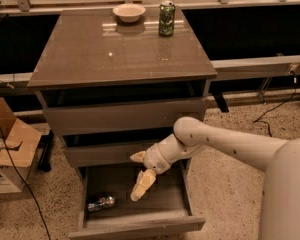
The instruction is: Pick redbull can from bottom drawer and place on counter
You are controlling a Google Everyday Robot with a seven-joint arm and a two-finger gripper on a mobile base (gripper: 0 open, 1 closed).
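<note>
The redbull can (101, 202) lies on its side at the left of the open bottom drawer (140, 227). My gripper (134, 178) hangs over the middle of the drawer, to the right of the can and a little above it, not touching it. Its fingers (143, 183) are spread apart and hold nothing. The arm reaches in from the right. The glossy counter (120, 51) tops the cabinet above the two shut upper drawers.
A green patterned can (166, 18) and a pale bowl (129, 12) stand at the back of the counter. An open cardboard box (7, 151) sits on the floor at the left, with a black cable (10, 156) running past it. A low rail runs behind the cabinet.
</note>
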